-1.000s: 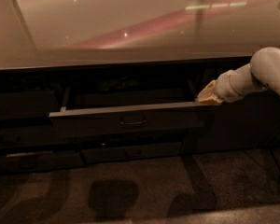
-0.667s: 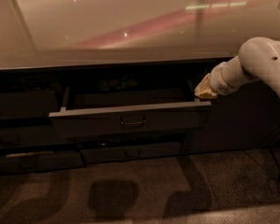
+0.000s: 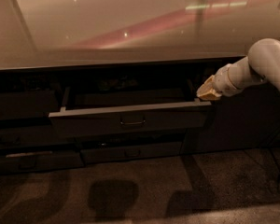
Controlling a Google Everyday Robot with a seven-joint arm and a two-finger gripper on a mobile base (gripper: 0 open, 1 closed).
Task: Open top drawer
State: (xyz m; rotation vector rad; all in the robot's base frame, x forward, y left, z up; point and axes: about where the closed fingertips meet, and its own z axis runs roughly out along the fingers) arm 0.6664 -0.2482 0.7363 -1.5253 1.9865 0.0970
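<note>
The top drawer (image 3: 102,121) stands pulled out from under the counter, its dark front facing me with a small loop handle (image 3: 132,122) at its centre. A pale side rail shows at its left end. My gripper (image 3: 206,91) hangs at the drawer's right end, just above the top edge of the front, on the end of the white arm (image 3: 256,66) that comes in from the right. Most of the drawer's inside is in shadow.
A glossy counter top (image 3: 130,27) runs across the upper view. Below the open drawer sit shallower drawer fronts (image 3: 130,153) with like handles. More dark cabinet fronts (image 3: 18,106) lie to the left. Speckled floor (image 3: 130,195) spreads in front.
The arm has lifted and drawn back to the right a little, and the gripper has risen slightly at the drawer's right corner. The drawer stays pulled out as before.
</note>
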